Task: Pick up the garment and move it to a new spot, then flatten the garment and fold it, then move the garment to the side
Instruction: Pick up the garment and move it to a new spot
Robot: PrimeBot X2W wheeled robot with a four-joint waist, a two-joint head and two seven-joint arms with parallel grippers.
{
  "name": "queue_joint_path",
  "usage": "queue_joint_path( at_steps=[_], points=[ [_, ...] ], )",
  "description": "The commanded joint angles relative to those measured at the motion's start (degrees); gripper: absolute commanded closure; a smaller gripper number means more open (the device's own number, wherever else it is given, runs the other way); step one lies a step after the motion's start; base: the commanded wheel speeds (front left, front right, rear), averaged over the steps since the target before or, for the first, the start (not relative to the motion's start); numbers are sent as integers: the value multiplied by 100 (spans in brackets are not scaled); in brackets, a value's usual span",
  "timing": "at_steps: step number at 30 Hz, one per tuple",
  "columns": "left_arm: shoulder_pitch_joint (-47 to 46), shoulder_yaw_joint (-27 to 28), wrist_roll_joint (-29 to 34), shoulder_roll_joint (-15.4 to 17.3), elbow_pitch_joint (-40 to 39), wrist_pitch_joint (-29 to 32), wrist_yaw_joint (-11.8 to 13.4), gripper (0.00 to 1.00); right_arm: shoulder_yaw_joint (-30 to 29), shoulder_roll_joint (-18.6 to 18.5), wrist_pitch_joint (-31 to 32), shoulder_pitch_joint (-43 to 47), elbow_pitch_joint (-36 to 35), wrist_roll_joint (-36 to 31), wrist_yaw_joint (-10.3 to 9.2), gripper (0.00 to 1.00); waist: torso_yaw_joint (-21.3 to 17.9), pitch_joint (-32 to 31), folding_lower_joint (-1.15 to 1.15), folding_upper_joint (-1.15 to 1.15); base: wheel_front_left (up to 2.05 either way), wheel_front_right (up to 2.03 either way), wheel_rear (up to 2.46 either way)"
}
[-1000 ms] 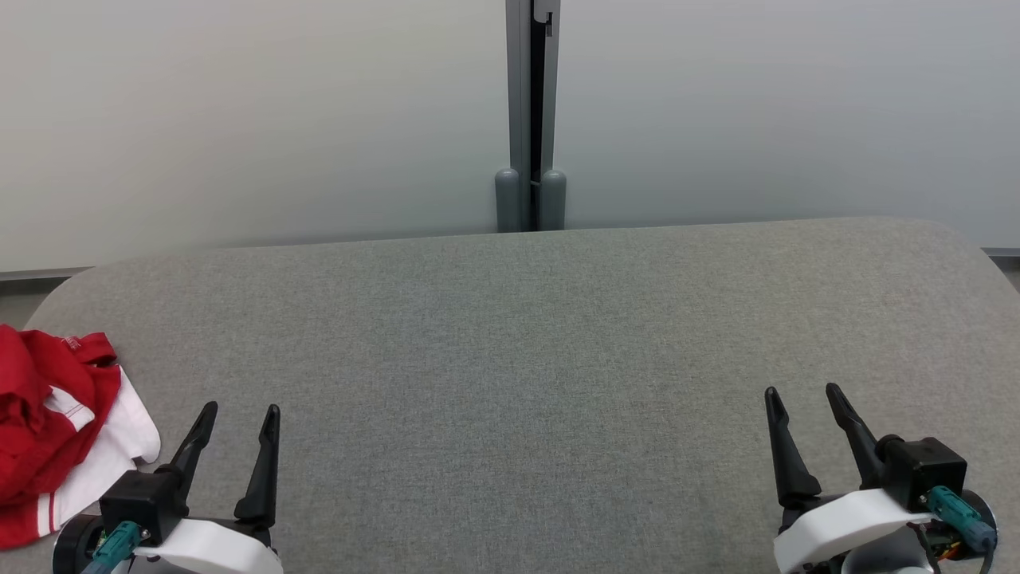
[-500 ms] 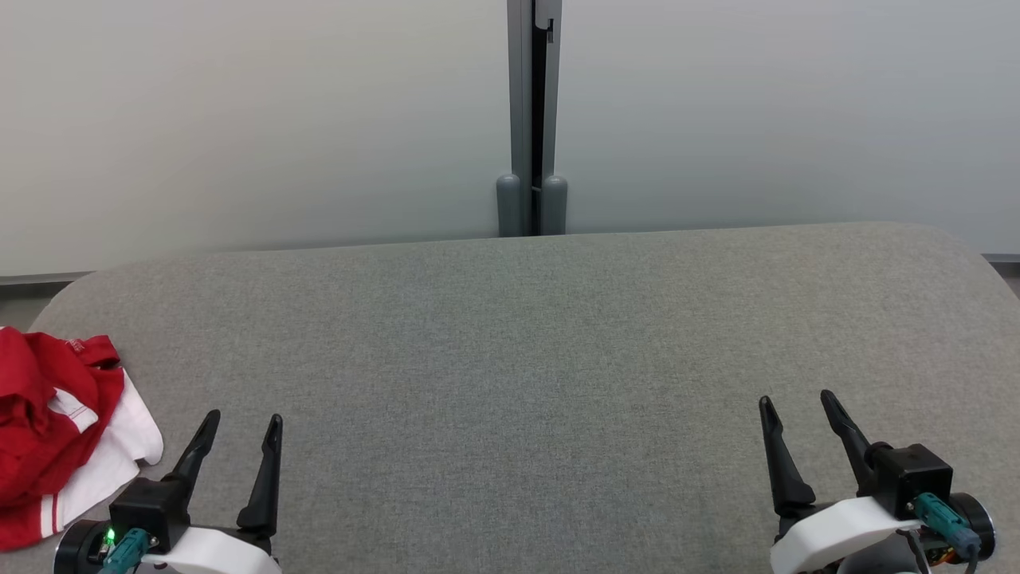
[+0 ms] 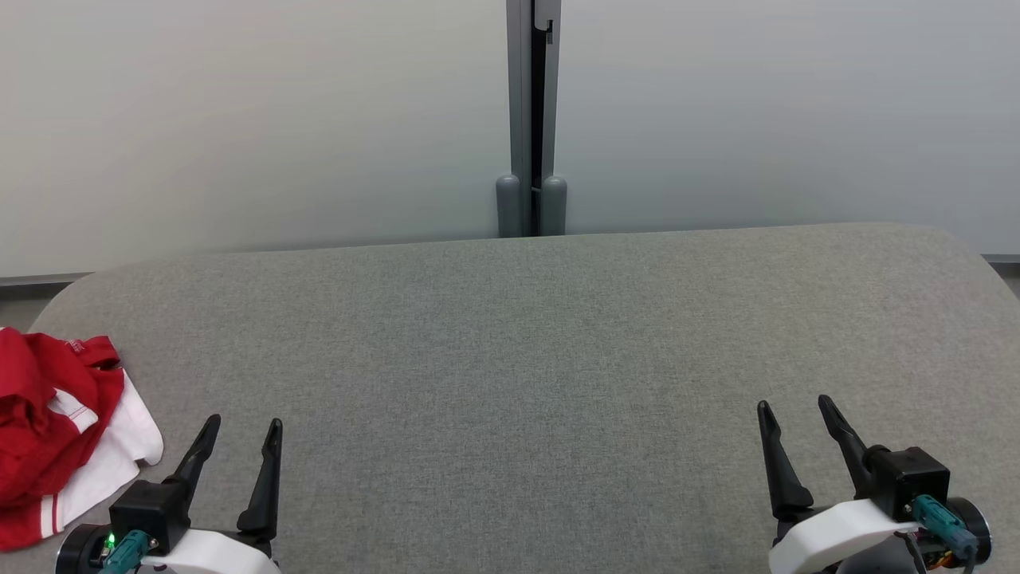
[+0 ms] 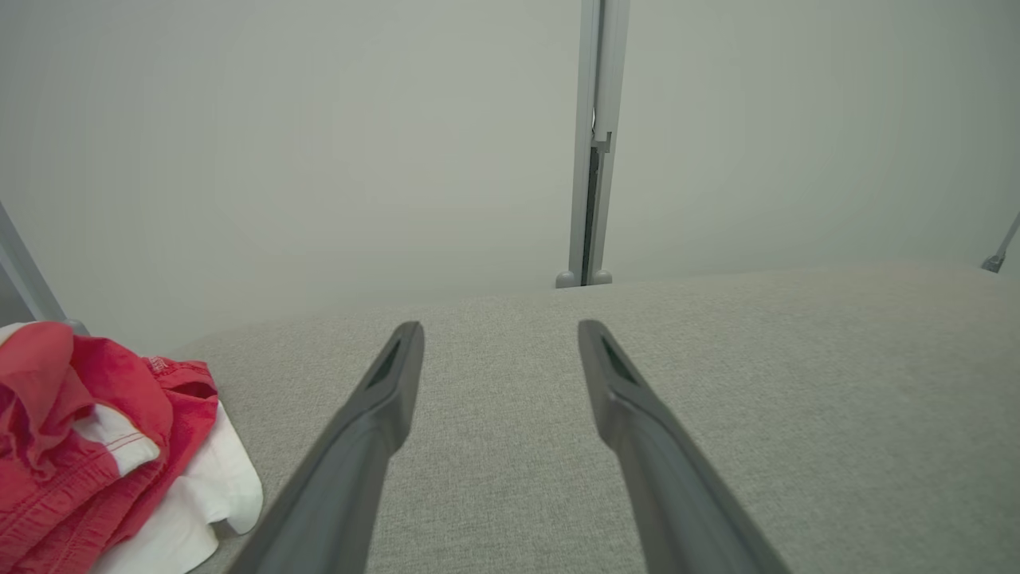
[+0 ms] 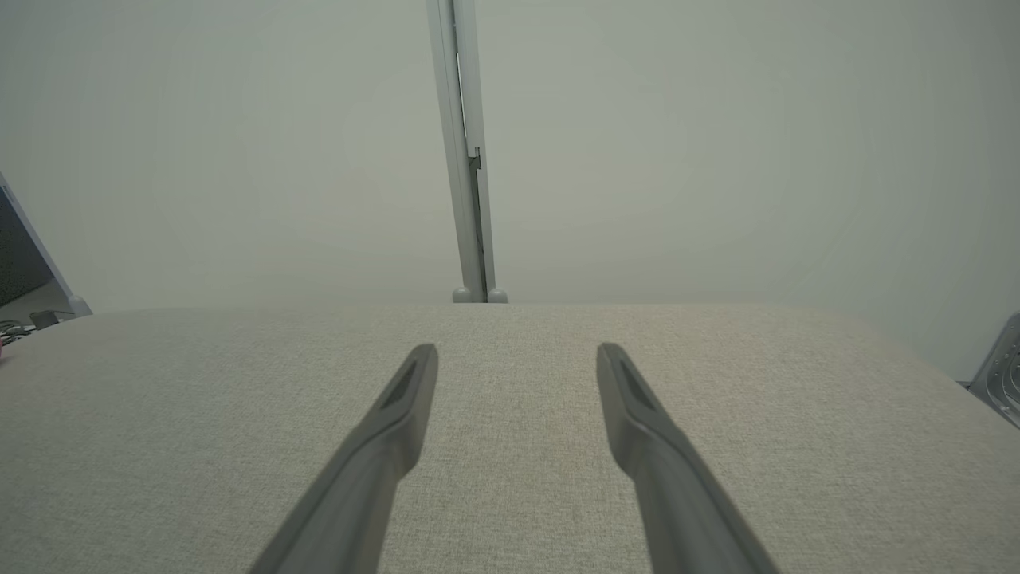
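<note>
Over the last second the head camera had tipped slightly and both grippers had drawn back a little toward the near edge. The left gripper (image 3: 243, 421) and right gripper (image 3: 793, 402) both stood wide-jawed and empty over the grey fabric-covered table (image 3: 518, 359). The crumpled red and white cloth garment (image 3: 56, 430) lay bunched at the table's left end, just beside the left gripper but apart from it. It looked light, soft and limp, likely to sag when lifted, so a raised red fold seemed a surer hold than the flat white flap.

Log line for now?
garment: crumpled, table left edge | left gripper: open, empty | right gripper: open, empty | stage: pre-pick
</note>
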Motion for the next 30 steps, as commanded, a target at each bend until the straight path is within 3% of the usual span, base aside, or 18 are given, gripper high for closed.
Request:
queue_joint_path(
  at_steps=[1, 12, 30],
  points=[
    [-58, 0, 0, 35, 17, -27, -22, 0, -17, -19, -49, -23, 10, 7, 17, 0, 9, -1, 0, 0, 0, 0, 0],
    [-142, 10, -73, 25, 33, -27, -24, 0, -32, -17, 9, 48, -103, -116, 17, 0, 355, 23, 0, 0, 0, 0, 0],
    [-163, 228, -103, 88, 53, -26, -8, 0, 336, -18, 85, -5, -475, -2, 17, 0, 2173, 20, 0, 0, 0, 0, 0]
  ],
)
